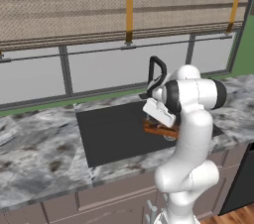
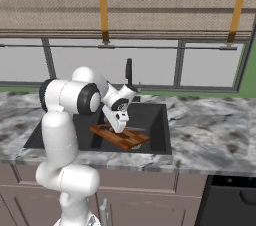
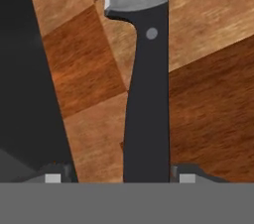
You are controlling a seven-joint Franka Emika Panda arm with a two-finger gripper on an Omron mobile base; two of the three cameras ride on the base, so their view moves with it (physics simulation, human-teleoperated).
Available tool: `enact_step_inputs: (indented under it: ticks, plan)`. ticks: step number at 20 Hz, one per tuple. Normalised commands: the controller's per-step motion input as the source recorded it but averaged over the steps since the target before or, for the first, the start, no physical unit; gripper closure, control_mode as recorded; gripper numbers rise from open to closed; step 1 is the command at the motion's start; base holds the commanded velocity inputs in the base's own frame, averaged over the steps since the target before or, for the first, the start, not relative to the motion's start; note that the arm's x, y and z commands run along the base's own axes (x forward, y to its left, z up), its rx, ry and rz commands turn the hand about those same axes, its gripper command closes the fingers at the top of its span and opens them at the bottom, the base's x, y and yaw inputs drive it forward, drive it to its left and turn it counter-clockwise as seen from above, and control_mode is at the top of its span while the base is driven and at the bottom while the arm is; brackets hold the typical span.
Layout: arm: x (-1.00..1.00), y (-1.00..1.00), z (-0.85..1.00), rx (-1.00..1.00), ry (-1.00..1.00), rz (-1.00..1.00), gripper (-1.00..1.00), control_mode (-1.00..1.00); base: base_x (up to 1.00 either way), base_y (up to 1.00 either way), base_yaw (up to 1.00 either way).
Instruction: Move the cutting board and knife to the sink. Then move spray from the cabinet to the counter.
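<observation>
cutting board and knife lie in dark sink, marbled counter around; gripper open.

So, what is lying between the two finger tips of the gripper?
In the hand view, the knife handle lies between the open gripper's tips, apart from both, resting on the cutting board in the sink.

The cutting board lies in the sink, which is sunk into the surface. The knife lies on the board. The faucet stands at the sink's far edge.
</observation>
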Motion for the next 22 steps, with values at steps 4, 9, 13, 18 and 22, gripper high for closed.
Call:
enact_step_inputs:
  ticks: [4, 9, 13, 18, 22]
  plan:
    - [-0.07, 0.00, -0.03, 0.05, -0.01, 0.00, -1.00, -1.00, 0.00, 0.00, 0.00]
    - [-0.42, 0.00, 0.20, 0.02, -0.01, 0.00, -1.00, -1.00, 0.00, 0.00, 0.00]
    - [-0.32, 0.15, 0.77, 0.00, -0.08, 0.00, -1.00, -1.00, 0.00, 0.00, 0.00]
    - [-0.33, 0.29, 0.79, -0.01, -0.05, 0.00, -1.00, -1.00, 0.00, 0.00, 0.00]
    - [-0.49, 0.36, 0.74, -0.02, -0.02, 0.00, -1.00, -1.00, 0.00, 0.00, 0.00]
